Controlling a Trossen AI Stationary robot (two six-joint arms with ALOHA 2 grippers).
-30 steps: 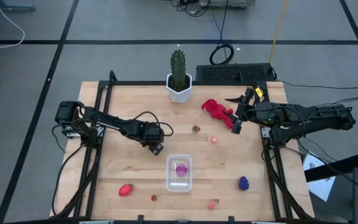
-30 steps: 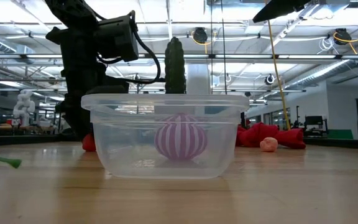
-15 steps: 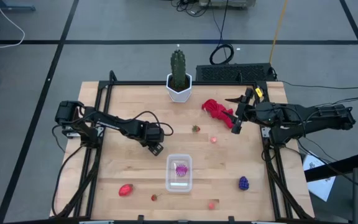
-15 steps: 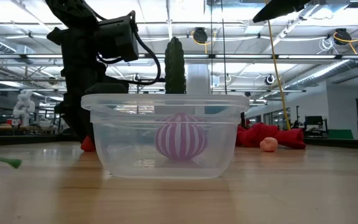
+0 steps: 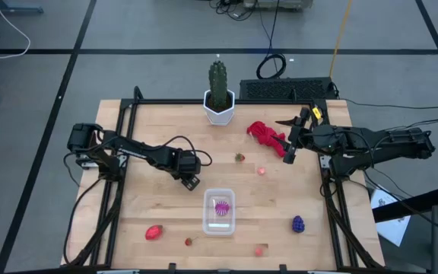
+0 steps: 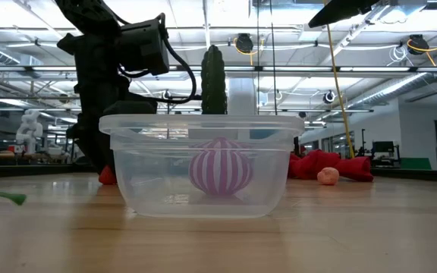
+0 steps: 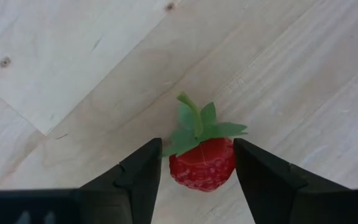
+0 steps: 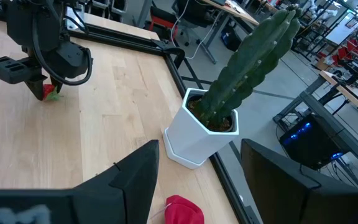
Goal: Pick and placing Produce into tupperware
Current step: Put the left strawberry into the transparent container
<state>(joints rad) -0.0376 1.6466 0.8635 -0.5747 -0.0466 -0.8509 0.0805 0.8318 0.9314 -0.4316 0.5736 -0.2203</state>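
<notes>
From the high view, the left tool (image 5: 191, 181) sits left of centre on the pale wooden tabletop (image 5: 150, 129), low over the boards. Just right and below it, the small clear plastic rectangular container (image 5: 220, 211) holds a magenta striped round piece (image 5: 221, 207). A red strawberry (image 5: 154, 232) lies at lower left, a tiny red berry (image 5: 188, 242) beside the container, a dark purple grape bunch (image 5: 298, 224) at lower right, and small pink pieces (image 5: 261, 171) right of centre. The right tool (image 5: 289, 153) hangs at the upper right near a crumpled red cloth (image 5: 265, 134); a green cactus in a white hexagonal pot (image 5: 219, 95) stands at top centre.

In the low view the container (image 6: 202, 163) fills the middle with the striped piece (image 6: 220, 168) inside.

In the left wrist view, the two dark fingers (image 7: 143, 177) stand either side of a small red toy strawberry with green leaves (image 7: 202, 158), lying on the wood; both inner faces seem to touch it, but whether they clamp it I cannot tell.

In the right wrist view, the right tool's fingers (image 8: 132, 174) are apart, with nothing between them.
</notes>
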